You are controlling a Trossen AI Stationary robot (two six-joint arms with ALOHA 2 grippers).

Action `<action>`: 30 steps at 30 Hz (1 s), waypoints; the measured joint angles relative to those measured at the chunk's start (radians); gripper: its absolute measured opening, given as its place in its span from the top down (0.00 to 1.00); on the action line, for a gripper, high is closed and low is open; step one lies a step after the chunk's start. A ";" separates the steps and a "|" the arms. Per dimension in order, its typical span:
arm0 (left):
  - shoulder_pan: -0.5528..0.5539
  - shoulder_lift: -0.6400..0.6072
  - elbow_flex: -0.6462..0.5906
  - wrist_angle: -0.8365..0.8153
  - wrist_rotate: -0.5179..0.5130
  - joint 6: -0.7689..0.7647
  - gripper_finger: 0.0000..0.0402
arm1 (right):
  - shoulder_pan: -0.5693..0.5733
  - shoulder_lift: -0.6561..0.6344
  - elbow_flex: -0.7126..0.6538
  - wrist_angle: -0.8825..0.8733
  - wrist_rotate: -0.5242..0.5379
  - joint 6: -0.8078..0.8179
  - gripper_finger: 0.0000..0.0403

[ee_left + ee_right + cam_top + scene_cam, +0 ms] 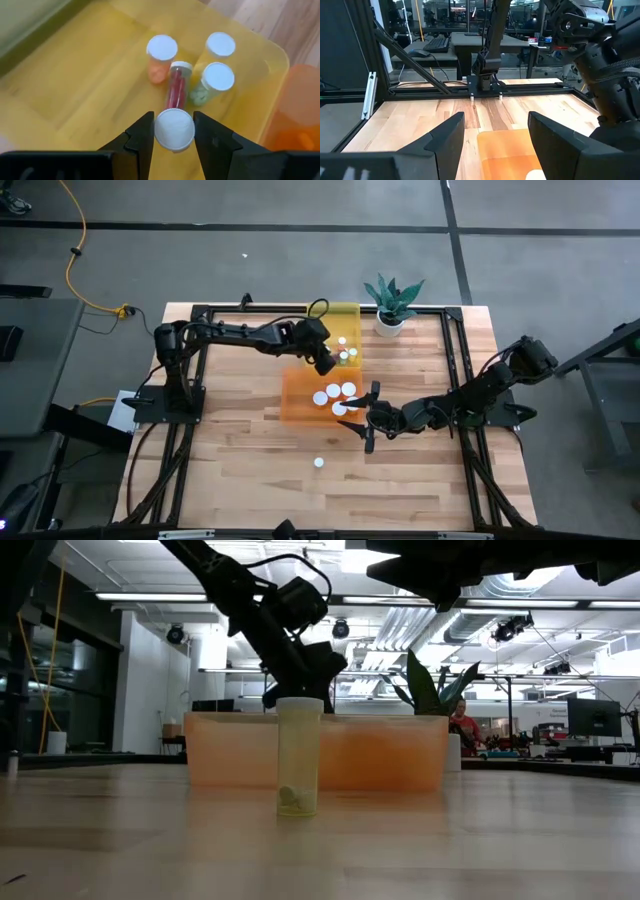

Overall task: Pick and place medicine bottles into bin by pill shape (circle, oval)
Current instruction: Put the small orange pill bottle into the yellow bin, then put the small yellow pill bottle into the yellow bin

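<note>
Your left pincer [173, 131] grips a capped bottle [174, 130] upright, straight above the yellow bin [100, 75]; right pincer [495, 132] hangs wide over the orange bin [507, 150].

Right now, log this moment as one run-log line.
left gripper: shut on white-capped bottle above yellow bin | right gripper: open above orange bin

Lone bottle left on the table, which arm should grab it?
Right, probably: its gripper is open, empty and nearer the lone bottle. The left gripper holds a bottle over the yellow bin.
</note>
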 joint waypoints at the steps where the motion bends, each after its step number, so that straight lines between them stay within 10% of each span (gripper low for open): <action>1: 0.000 0.000 -0.001 0.000 0.000 0.002 0.71 | 0.000 0.000 0.000 0.000 0.000 0.000 0.47; 18: 0.000 0.000 -0.049 0.059 0.000 0.008 0.70 | 0.000 0.000 0.000 0.000 0.001 -0.003 0.47; 30: 0.007 -0.016 -0.018 -0.011 0.027 0.041 0.45 | 0.000 0.000 0.000 0.000 0.001 -0.003 0.47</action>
